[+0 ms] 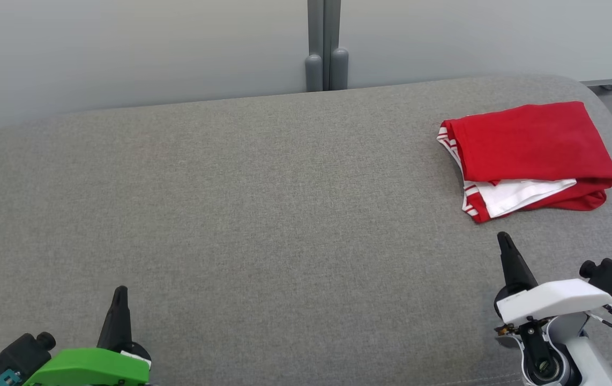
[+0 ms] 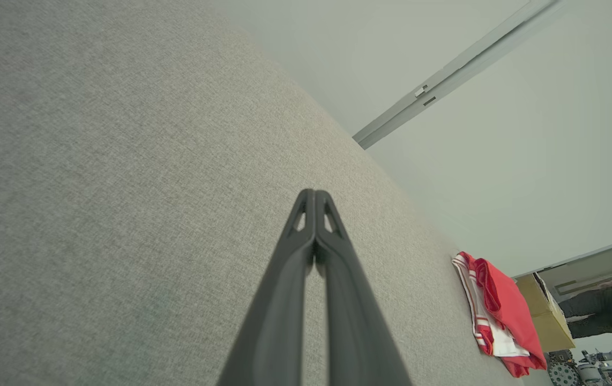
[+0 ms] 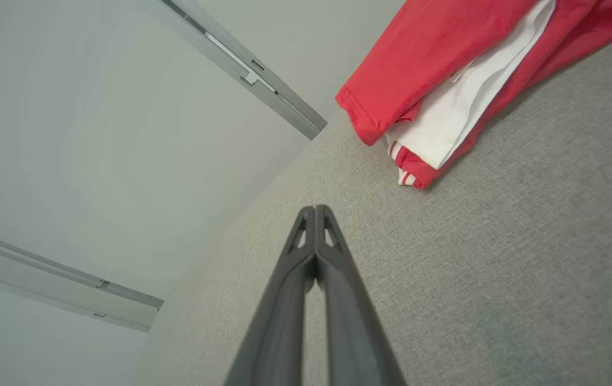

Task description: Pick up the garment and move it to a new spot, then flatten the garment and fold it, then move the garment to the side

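Grippers first, as they are nearest the camera. We find the left gripper (image 1: 120,290) at the lower left of the head view. Its two dark fingers are pressed together to a single point and hold nothing, and its own wrist view confirms that the tips meet over bare cloth. We find the right gripper (image 1: 503,236) at the lower right, likewise clenched and empty, fingers pointing away from the robot. Both hang over the grey upholstered surface (image 1: 263,203); neither touches it.

Beyond the right gripper lies the garment (image 1: 531,153), red with white trim. It is folded into a compact oblong and rests flat on the far right part of the surface. Its long axis runs roughly left to right across the head view. The red-and-white striped edge faces the robot's left, toward the middle of the surface. The rounded fold faces right, near the surface's edge. A white layer shows along the side nearest the robot.

The garment sits ahead of the right gripper, its bulk a little to the right. It is apart from the fingertips, with a strip of bare cloth between. It is well apart from the left gripper, across the width of the surface.

Farthest back, pale wall panels meet at a grey post (image 1: 326,48).
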You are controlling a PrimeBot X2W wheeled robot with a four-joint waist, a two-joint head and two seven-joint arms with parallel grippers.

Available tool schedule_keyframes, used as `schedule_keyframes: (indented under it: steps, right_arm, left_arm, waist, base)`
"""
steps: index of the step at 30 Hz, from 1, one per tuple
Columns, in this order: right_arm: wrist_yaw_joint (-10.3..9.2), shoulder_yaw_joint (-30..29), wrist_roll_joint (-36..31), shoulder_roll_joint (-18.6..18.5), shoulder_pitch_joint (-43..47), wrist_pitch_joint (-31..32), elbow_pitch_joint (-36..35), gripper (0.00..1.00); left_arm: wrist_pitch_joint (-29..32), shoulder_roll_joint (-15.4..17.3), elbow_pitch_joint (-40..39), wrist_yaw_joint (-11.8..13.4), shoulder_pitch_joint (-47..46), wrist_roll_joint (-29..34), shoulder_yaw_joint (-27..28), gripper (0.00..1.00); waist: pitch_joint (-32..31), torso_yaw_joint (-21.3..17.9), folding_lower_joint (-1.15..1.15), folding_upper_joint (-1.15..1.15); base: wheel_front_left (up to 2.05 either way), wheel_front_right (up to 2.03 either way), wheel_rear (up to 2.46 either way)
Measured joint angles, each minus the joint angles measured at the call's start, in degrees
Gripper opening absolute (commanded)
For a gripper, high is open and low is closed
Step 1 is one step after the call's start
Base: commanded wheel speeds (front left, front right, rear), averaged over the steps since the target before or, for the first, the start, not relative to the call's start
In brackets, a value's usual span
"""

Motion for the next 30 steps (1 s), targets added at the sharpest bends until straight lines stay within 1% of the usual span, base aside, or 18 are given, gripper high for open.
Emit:
schedule_keyframes:
  steps: [1,7,16,19,30]
  right_arm:
    - [0.10,-0.5,1.4,0.0,0.0,0.5,0.1,0.00]
    - [0.79,-1.4,5.1,0.0,-0.1,1.3,0.4,0.00]
    - [2.13,-3.3,11.6,0.0,-0.9,2.6,1.0,0.00]
    - [2.29,-4.0,13.9,0.0,-1.0,3.1,1.2,0.00]
    - [4.08,-6.3,21.8,0.0,-1.1,5.0,2.0,0.00]
  left_arm:
    - [0.1,0.1,0.2,-0.1,-0.1,-1.0,0.3,0.00]
    - [1.0,0.2,0.6,-0.6,-0.7,-4.5,0.6,0.00]
    - [2.6,0.4,2.0,-2.0,-2.0,-10.8,1.0,0.00]
    - [3.0,0.5,2.3,-2.4,-2.3,-12.4,1.2,0.00]
    - [4.7,1.2,3.9,-3.8,-3.3,-19.7,2.4,0.00]
  waist:
    - [0.0,0.1,0.00,0.00]
    - [-0.1,0.2,0.00,0.00]
    - [-0.2,0.5,0.00,0.00]
    - [-0.2,0.6,0.00,0.00]
    - [-0.3,1.0,0.00,0.00]
  base:
    - [0.00,0.00,0.00]
    - [0.00,0.00,0.00]
    - [0.00,0.00,0.00]
    - [0.00,0.00,0.00]
    - [0.00,0.00,0.00]
